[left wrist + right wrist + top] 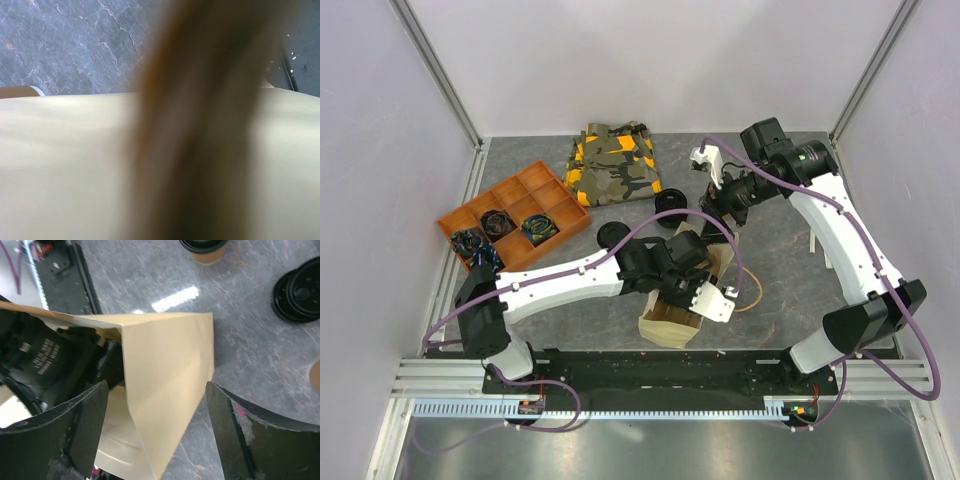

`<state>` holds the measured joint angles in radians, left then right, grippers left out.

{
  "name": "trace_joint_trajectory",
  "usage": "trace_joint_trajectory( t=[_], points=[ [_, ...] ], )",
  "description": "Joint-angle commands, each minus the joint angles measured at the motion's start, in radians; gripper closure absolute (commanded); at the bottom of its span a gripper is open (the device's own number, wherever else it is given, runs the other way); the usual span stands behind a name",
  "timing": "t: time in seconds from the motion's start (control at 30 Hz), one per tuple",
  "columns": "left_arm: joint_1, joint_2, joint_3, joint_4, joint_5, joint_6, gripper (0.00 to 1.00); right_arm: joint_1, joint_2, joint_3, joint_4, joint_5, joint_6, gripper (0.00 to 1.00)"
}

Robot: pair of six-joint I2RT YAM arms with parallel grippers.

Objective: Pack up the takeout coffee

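Paper bag [665, 322] under your right pincer [156, 387], held wide apart over it; coffee [613, 236] stands upright on the bench [780, 270] left of the bag, nearer your left arm. Grip of the left pincer [688, 258]: can't tell.

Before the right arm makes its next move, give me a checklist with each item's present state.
1. Right gripper open and empty: ok. Its fingers stand wide apart above the paper bag.
2. Takeout coffee lidded and upright on the table: ok.
3. Coffee inside the bag: not ok. It stands outside the bag and apart from it.
4. Left gripper gripping the bag: cannot tell. It is at the bag, but its wrist view shows only blurred paper.
5. Loose black lids apart from the coffee: ok.
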<state>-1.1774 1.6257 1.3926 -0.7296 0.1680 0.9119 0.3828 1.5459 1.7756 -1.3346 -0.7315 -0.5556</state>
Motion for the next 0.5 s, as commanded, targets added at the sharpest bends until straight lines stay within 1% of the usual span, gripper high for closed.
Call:
trace_joint_trajectory(
  t=[0.0, 0.07, 0.1, 0.2, 0.23, 0.3, 0.33, 0.43, 0.47],
  points=[
    [0.004, -0.024, 0.028, 0.002, 0.002, -0.011, 0.88, 0.002, -0.038, 0.031, -0.124, 0.07, -0.073, 0.09],
    [0.004, -0.023, 0.025, 0.001, 0.001, -0.016, 0.88, 0.004, -0.041, 0.048, -0.124, 0.081, -0.055, 0.04],
    [0.004, -0.023, 0.023, -0.001, -0.004, -0.019, 0.88, 0.004, -0.038, 0.082, -0.124, 0.086, -0.038, 0.02],
    [0.004, -0.024, 0.019, -0.002, -0.005, -0.024, 0.88, -0.005, -0.02, 0.151, -0.118, 0.11, 0.046, 0.02],
    [0.004, -0.026, 0.019, -0.002, -0.007, -0.024, 0.88, -0.027, -0.017, 0.159, -0.112, 0.11, 0.109, 0.02],
    [0.004, -0.026, 0.02, -0.002, -0.012, -0.039, 0.88, -0.054, -0.013, 0.168, -0.12, 0.092, 0.163, 0.02],
    [0.004, -0.024, 0.023, -0.002, -0.016, -0.044, 0.88, -0.082, -0.017, 0.163, -0.124, 0.081, 0.198, 0.02],
    [0.005, -0.026, 0.025, -0.001, -0.021, -0.065, 0.88, -0.097, -0.068, 0.082, -0.124, 0.075, 0.246, 0.02],
    [0.005, -0.029, 0.025, 0.001, -0.021, -0.068, 0.88, -0.099, -0.082, 0.027, -0.126, 0.076, 0.27, 0.02]
  ],
)
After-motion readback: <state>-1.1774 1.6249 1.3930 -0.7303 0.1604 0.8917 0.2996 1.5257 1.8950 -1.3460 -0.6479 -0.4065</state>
